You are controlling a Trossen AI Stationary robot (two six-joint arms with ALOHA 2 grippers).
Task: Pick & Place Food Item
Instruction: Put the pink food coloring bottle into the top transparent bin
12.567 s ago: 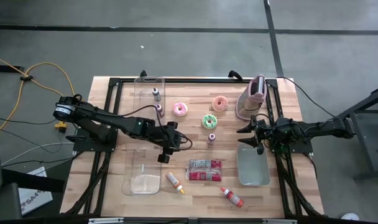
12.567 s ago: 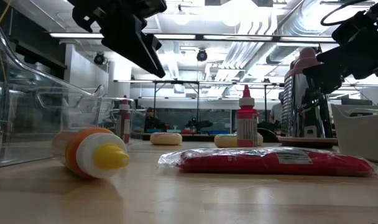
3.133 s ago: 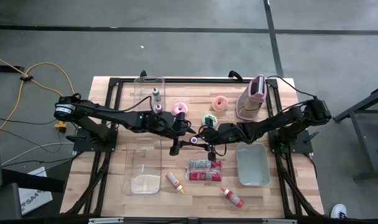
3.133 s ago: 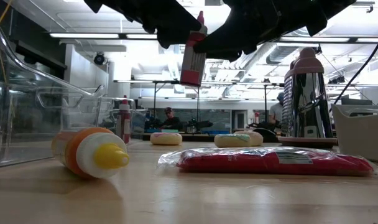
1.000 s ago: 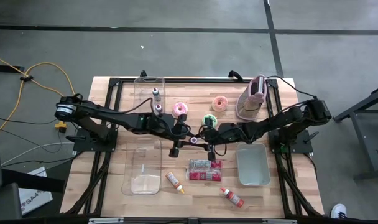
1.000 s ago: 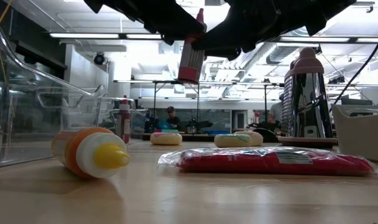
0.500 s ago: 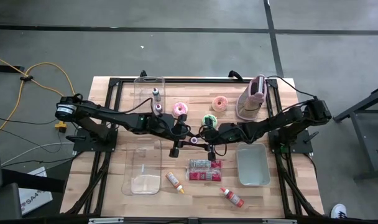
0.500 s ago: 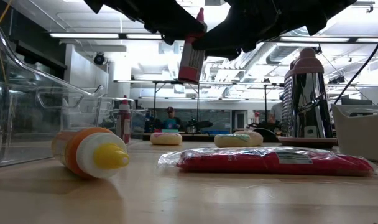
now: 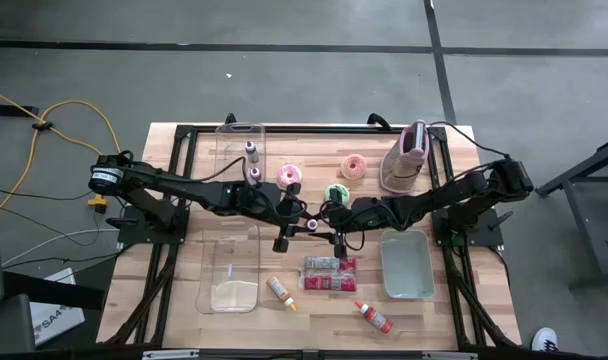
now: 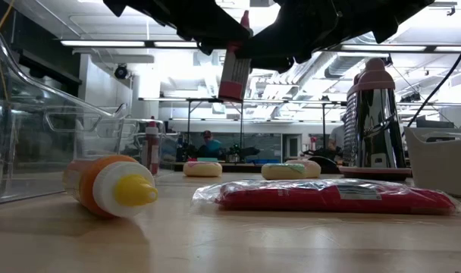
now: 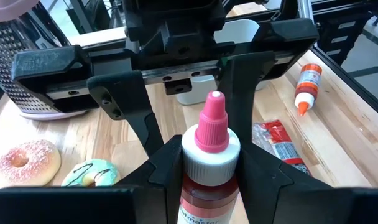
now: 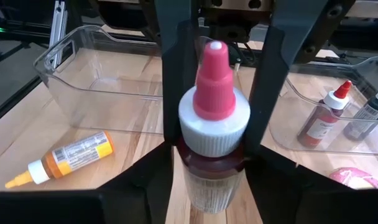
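A small bottle (image 9: 311,225) with a pink nozzle, a white cap and dark red contents hangs above the middle of the table, between my two grippers. My left gripper (image 11: 209,183) reaches in from the table's left and is shut on it. My right gripper (image 12: 211,186) faces it from the table's right. Its fingers (image 12: 273,177) stand open, close on either side of the bottle (image 12: 212,140) below the cap. In the low view the bottle (image 10: 234,72) is well above the tabletop, nozzle up. My left gripper pinches the bottle between its two fingers (image 11: 167,165) at the dark shoulder (image 11: 188,183) just below the white cap. The fingers come from the table's left, slanting a little downward. The bottle is lifted clear and stands nearly upright, its base leaning slightly.
Under the grippers lie a red packet (image 9: 329,272), an orange bottle (image 9: 281,292) and a red bottle (image 9: 372,317). Clear trays (image 9: 232,270) (image 9: 242,150) stand at the left, a grey bin (image 9: 406,265) at the right. Three doughnuts (image 9: 336,193) and a grater (image 9: 409,160) stand farther back.
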